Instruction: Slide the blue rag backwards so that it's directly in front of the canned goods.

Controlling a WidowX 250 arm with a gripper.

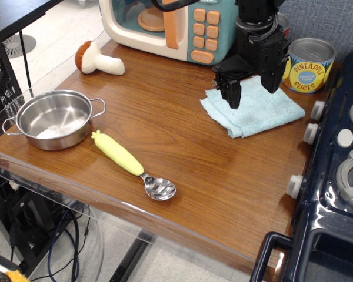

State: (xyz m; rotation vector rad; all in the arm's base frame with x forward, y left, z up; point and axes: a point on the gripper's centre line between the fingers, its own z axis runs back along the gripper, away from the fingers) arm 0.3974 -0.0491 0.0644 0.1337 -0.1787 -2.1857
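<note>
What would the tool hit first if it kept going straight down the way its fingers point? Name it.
The blue rag. The tool points down with its fingers spread open over the rag's middle, so the cloth comes first, then the table under it. How high the tips sit above the cloth is unclear from this single view.

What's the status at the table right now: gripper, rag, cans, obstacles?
Gripper open, above the blue rag's middle. Rag flat, just in front of the pineapple can; second can mostly hidden behind the arm. Nothing lies between rag and cans.
</note>
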